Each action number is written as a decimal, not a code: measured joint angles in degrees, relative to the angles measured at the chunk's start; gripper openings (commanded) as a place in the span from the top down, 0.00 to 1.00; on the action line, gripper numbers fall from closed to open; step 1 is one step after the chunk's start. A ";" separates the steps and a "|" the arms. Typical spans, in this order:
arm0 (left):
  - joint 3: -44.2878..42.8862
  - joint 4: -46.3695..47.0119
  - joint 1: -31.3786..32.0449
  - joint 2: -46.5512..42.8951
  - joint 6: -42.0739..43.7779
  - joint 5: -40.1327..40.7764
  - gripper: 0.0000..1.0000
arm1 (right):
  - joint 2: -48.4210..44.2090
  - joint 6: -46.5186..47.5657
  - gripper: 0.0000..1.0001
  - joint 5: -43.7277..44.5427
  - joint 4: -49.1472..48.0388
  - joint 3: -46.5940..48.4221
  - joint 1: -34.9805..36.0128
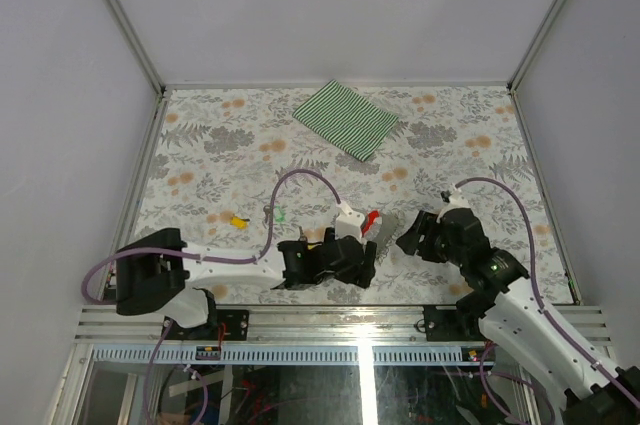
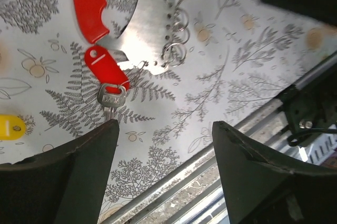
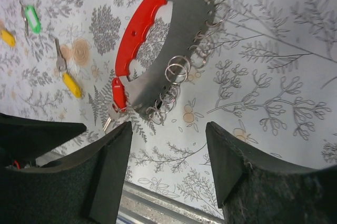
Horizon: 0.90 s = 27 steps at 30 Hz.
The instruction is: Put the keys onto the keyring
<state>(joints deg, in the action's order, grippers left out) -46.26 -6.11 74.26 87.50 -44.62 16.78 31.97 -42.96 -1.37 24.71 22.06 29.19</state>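
Nearest to you, your left gripper (image 2: 164, 129) hangs low over the flowered table (image 1: 470, 145), with its jaws spread wide and nothing between them. Your right gripper (image 3: 168, 128) is just beside it on the right, also with the jaws well apart and empty. Between the two grippers, a little farther out, you see the keyring (image 3: 139, 29). It is a curved silver plate with a red grip on one edge and a row of small metal rings (image 3: 176, 70) along the other. It lies flat on the table and no finger touches it. At its near end there is a red key (image 2: 105, 68). The head touches the plate, but you cannot tell if it is hooked on a ring. Its silver blade points toward the gap of the left gripper. To the left of the keyring, one yellow key (image 3: 71, 84) lies near it, loose on the table. Farther left are the green key (image 1: 281, 213) and the second yellow key (image 1: 238, 220), near to each other and well apart from the keyring. At the far side a green striped cloth (image 1: 345, 117) lies flat.
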 measured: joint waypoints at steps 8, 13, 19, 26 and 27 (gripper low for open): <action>0.26 0.46 -0.52 -5.55 2.34 1.31 0.26 | 9.05 4.17 0.46 -8.33 -4.94 -0.20 0.00; 3.63 1.53 -3.87 -9.07 2.25 0.20 0.26 | 15.02 6.03 0.54 -13.05 -8.87 -0.79 0.00; 8.33 2.69 -9.20 -13.92 2.01 -1.22 0.29 | 17.57 5.81 0.57 -12.68 -11.26 -1.16 2.19; 7.23 2.89 -8.98 -11.80 3.32 -2.05 0.39 | 14.64 3.82 0.57 -3.13 -6.93 -0.48 4.15; 6.36 2.89 -8.63 -10.60 3.54 -2.03 0.39 | 13.09 3.48 0.57 -0.90 -5.20 0.22 4.15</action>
<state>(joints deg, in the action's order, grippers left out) -39.90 -3.22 65.63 76.90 -41.08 14.74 45.06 -39.48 -2.26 19.51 22.28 33.34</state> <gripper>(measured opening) 0.621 0.433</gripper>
